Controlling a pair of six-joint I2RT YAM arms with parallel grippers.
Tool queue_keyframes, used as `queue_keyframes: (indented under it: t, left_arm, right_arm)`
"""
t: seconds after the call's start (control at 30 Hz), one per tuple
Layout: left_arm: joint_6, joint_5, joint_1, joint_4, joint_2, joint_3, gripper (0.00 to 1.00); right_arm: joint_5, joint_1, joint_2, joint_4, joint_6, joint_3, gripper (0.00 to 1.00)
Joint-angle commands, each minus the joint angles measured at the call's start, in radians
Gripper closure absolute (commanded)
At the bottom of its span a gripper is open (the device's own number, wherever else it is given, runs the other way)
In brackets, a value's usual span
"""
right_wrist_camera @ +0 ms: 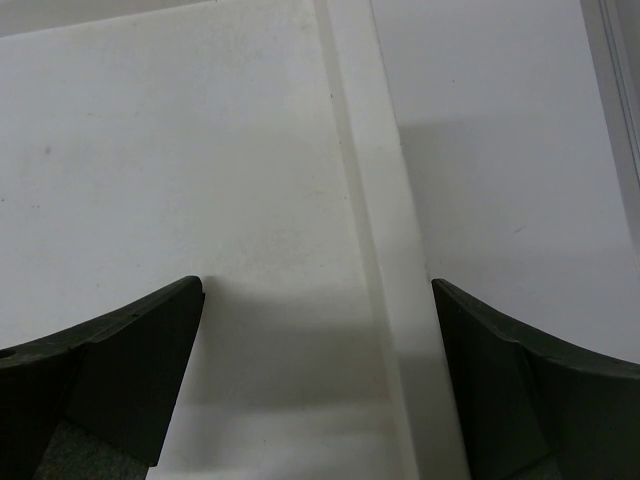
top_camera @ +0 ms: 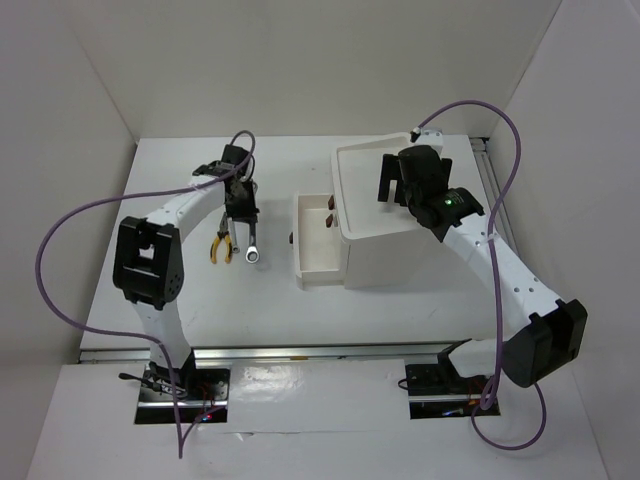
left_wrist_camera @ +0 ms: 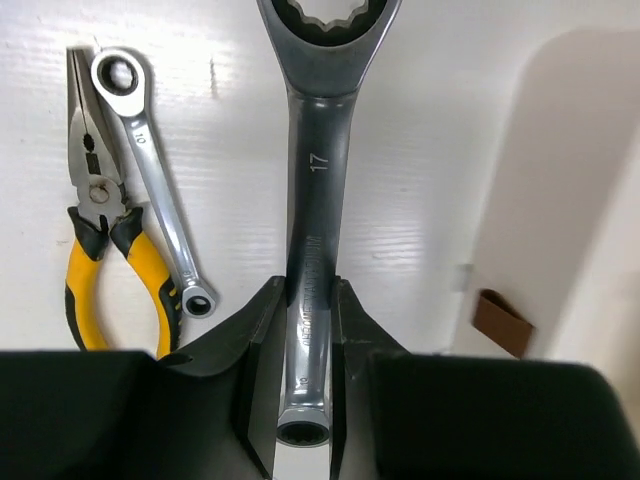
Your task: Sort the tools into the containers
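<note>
Silver big wrench [left_wrist_camera: 318,180] is squeezed in the left gripper [left_wrist_camera: 305,300], the right gripper [right_wrist_camera: 315,290] wide open and empty — pliers [left_wrist_camera: 100,190] and small wrench [left_wrist_camera: 156,185] lie unsorted outside the open drawer [top_camera: 315,250].

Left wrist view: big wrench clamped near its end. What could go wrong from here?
1. The left gripper pinches the large wrench close to one end, so the long free part could swing or slip in the grip.
2. If it tilts, it may clip the rim of the open drawer going in.
3. The right gripper hangs open over the top tray; the arms could crowd each other there.
</note>
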Motion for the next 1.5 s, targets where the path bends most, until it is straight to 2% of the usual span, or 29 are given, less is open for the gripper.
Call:
queue_keyframes:
  t: [0.0, 0.13, 0.37, 0.77, 0.87, 1.1, 1.47]
  left_arm:
    - [0.003, 0.058, -0.004, 0.061, -0.112, -0.008, 1.0]
    - [0.003, 0.115, -0.004, 0.124, -0.189, -0.029, 1.0]
    - [0.017, 0.181, -0.075, 0.197, -0.302, -0.029, 1.0]
    - [-0.061, 0.364, -0.144, 0.26, -0.279, 0.112, 1.0]
    - [-0.084, 0.422, -0.164, 0.36, -0.279, 0.063, 1.0]
    - [-0.093, 0.444, -0.193, 0.496, -0.232, -0.022, 1.0]
    - [-0.092, 0.416, -0.23, 0.589, -0.126, -0.106, 1.0]
  right_arm:
    - [-0.051, 0.015, 0.013, -0.151, -0.011, -0.047, 0.0]
    - [-0.051, 0.015, 0.013, -0.151, -0.011, -0.047, 0.0]
    - [-0.051, 0.015, 0.031, -0.151, -0.021, -0.037, 0.0]
    - [-0.051, 0.015, 0.04, -0.151, -0.021, -0.037, 0.0]
    - [-0.051, 0.015, 0.04, -0.151, -0.021, -0.048, 0.0]
    - [-0.051, 0.015, 0.04, -0.151, -0.021, -0.048, 0.0]
    - [-0.042, 0.015, 0.031, -0.142, -0.03, -0.048, 0.0]
